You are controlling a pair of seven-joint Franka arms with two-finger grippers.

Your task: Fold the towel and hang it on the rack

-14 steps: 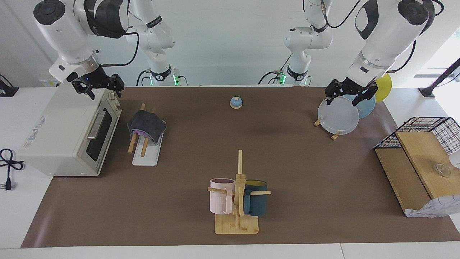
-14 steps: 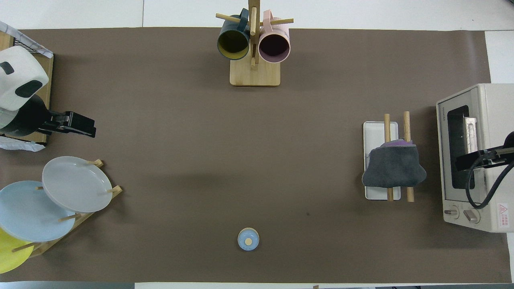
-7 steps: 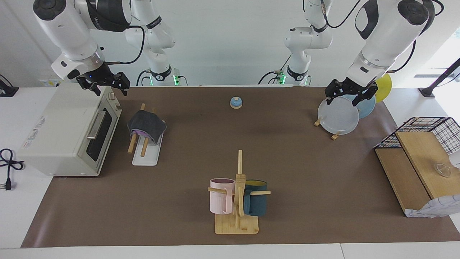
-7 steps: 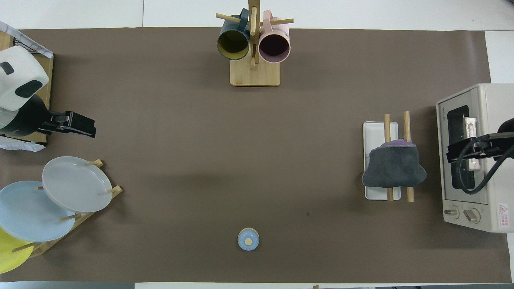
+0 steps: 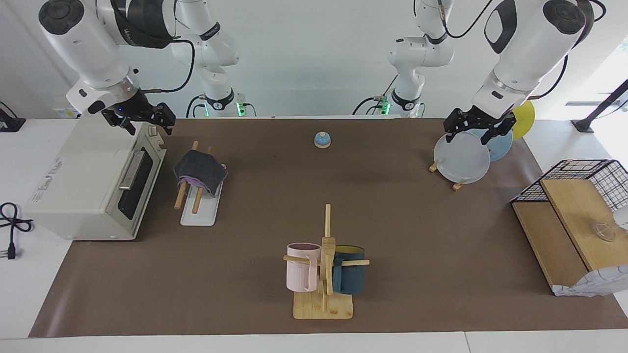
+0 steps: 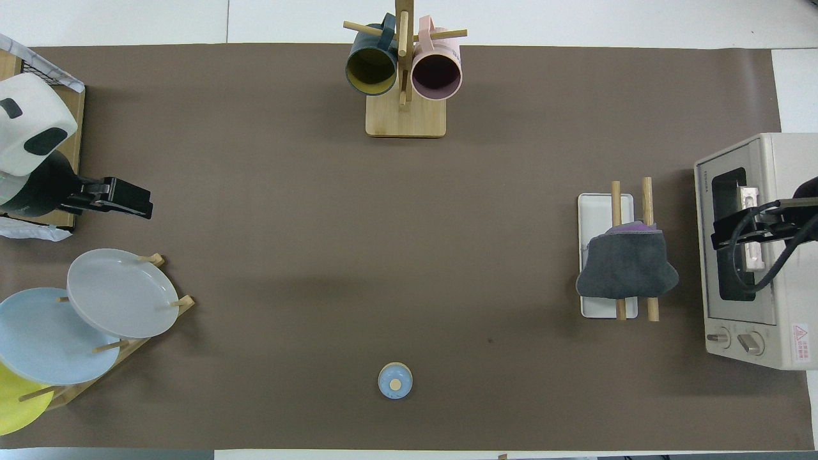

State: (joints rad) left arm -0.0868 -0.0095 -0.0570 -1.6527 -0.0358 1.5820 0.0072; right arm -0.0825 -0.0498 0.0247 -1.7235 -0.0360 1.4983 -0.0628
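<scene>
The towel [image 5: 198, 170] [image 6: 626, 268], dark grey side out with a purple edge showing, hangs folded over the two wooden rods of the rack [image 5: 198, 214] [image 6: 597, 207], at the end nearer the robots. My right gripper [image 5: 146, 123] [image 6: 735, 231] is open and holds nothing. It is in the air over the toaster oven's front, clear of the towel. At the left arm's end of the table, my left gripper [image 5: 467, 135] [image 6: 131, 200] waits in the air by the plate stand, open and holding nothing.
A toaster oven [image 5: 93, 181] [image 6: 760, 255] stands beside the rack at the right arm's end. A plate stand [image 5: 463, 158] [image 6: 115, 294] and a wire-and-wood shelf [image 5: 569, 211] are at the left arm's end. A mug stand [image 5: 324, 274] [image 6: 404, 96] and a small blue bell [image 5: 322, 139] [image 6: 395, 381] stand mid-table.
The right gripper has shifted a little over the toaster oven, away from the robots and toward the oven's front. The left arm and the towel have not moved.
</scene>
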